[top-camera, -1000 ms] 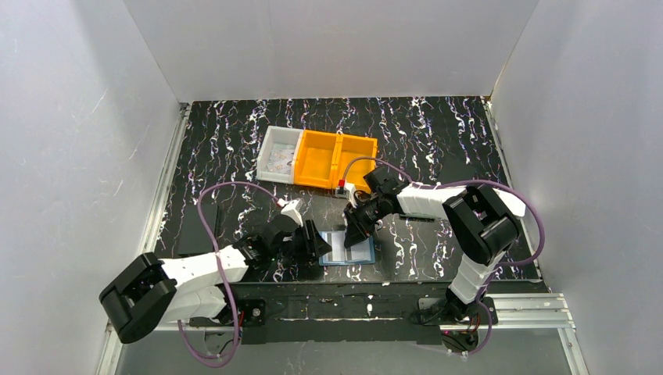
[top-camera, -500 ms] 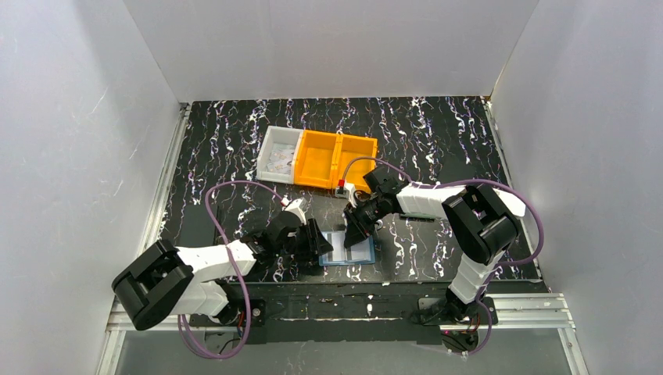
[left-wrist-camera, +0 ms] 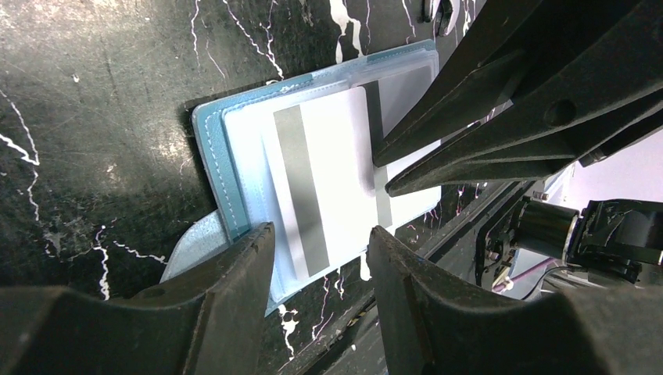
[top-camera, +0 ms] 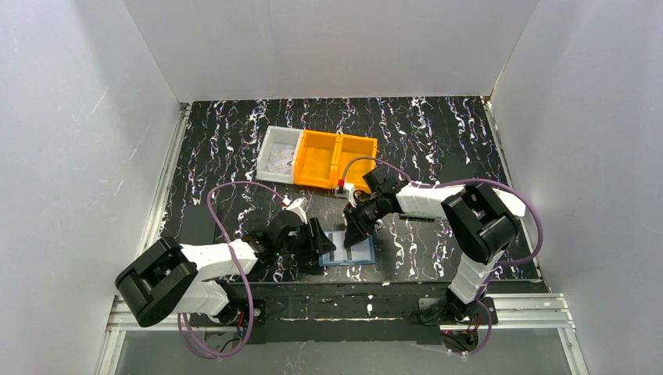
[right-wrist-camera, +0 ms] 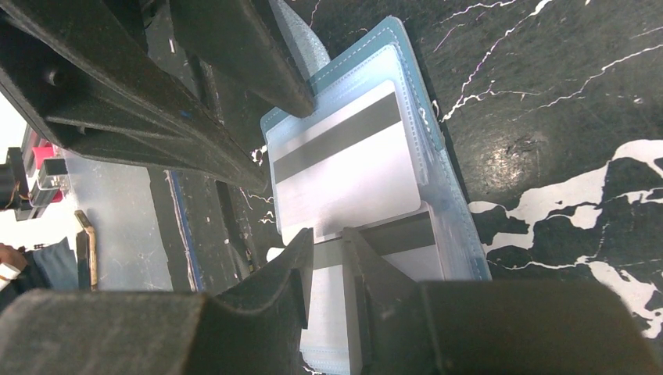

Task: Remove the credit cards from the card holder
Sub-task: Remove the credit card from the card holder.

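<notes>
Where right gripper (right-wrist-camera: 327, 237) reaches, cards (right-wrist-camera: 348, 168) lie (bins (top-camera: 317, 160) beyond)

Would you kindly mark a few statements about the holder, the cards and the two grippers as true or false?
1. The holder lies open on the table. True.
2. The holder sits in the orange bin. False: it lies on the table near the front edge, apart from the bin.
3. A card with a grey stripe shows in the holder. True.
4. The left gripper is shut tight. False: its fingers stand well apart.
5. The right gripper hangs over the orange bin. False: its tips are down at the holder.
</notes>
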